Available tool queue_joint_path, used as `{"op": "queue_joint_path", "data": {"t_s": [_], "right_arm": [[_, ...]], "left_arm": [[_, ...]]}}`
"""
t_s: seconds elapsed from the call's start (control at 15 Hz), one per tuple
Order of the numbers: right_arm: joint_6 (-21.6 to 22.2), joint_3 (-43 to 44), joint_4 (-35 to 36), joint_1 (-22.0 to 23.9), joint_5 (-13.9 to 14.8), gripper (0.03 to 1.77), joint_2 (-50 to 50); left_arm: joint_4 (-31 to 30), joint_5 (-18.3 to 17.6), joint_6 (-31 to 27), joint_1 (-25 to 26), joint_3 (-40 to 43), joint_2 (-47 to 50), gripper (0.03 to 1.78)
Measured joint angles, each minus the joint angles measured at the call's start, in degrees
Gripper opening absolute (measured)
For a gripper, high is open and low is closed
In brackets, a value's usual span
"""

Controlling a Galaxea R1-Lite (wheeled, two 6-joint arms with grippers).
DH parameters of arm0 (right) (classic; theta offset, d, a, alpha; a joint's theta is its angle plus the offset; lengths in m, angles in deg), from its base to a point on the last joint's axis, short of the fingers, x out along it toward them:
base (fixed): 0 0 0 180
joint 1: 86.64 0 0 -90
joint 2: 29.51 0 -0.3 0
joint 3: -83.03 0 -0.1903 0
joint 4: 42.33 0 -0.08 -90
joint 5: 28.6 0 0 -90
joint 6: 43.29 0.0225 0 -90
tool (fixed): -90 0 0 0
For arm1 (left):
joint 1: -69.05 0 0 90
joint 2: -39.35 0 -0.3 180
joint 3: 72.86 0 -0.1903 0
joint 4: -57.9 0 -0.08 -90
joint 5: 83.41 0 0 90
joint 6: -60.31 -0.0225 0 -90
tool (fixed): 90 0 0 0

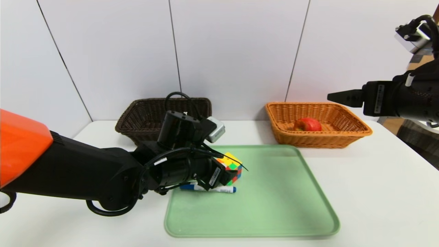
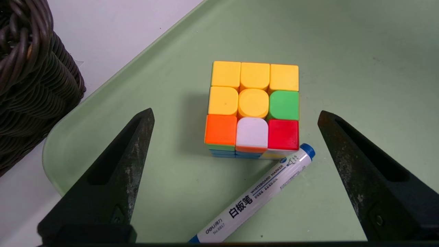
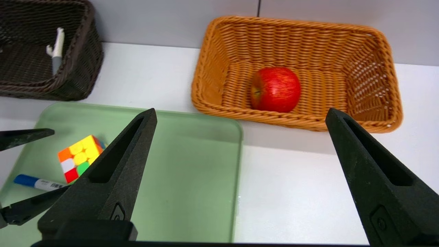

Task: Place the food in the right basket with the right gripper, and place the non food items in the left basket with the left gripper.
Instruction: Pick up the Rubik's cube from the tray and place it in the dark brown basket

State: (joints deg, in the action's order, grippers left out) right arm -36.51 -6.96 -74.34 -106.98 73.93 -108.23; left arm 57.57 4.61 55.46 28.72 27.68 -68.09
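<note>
A multicoloured puzzle cube (image 2: 252, 106) stands on the green tray (image 2: 343, 51), with a blue-capped whiteboard marker (image 2: 255, 197) lying against its base. My left gripper (image 2: 236, 112) hovers open just above them, its fingers wide on either side and touching neither. In the head view the cube (image 1: 230, 165) and marker (image 1: 223, 189) sit at the tray's far-left part. A red apple (image 3: 275, 89) lies in the orange right basket (image 3: 295, 118). My right gripper (image 1: 331, 96) hangs open and empty, high at the right beside that basket. The dark brown left basket (image 1: 137, 113) stands behind the left arm.
A white-and-grey pen-like item (image 3: 56, 48) lies inside the dark basket (image 3: 79, 68). Both baskets stand against the white back wall. The tray (image 1: 274, 206) fills the middle of the white table, with bare tabletop to its right.
</note>
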Motion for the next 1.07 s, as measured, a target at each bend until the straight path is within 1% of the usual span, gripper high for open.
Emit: {"op": "queue_joint_path", "data": {"t_s": [0.13,0.27,0.4,0.53,0.8,1.07], "right_arm": [[0.0,-0.6,0.1,1.7,-0.2,1.69,-0.2],[0.1,-1.3,0.2,3.8,-0.9,1.69,-0.7],[0.2,-1.9,0.2,4.6,-1.2,1.69,-0.9],[0.2,-2.4,0.3,5.6,-1.4,1.69,-1.2],[0.3,-2.7,0.3,6.5,-2.0,1.69,-1.5],[0.4,-2.7,0.4,6.7,-2.0,1.69,-1.5]], "left_arm": [[0.0,-0.2,0.1,0.0,-0.9,-0.6,1.69],[0.0,-0.7,0.2,0.0,-1.5,-1.2,1.69],[0.1,-1.6,0.5,-0.1,-1.7,-1.6,1.69],[0.1,-1.6,0.6,-0.6,-1.7,-2.0,1.69],[0.0,-2.0,1.3,-1.2,-1.9,-3.1,1.69],[-0.1,-2.1,2.1,-1.3,-2.4,-5.2,1.69]]}}
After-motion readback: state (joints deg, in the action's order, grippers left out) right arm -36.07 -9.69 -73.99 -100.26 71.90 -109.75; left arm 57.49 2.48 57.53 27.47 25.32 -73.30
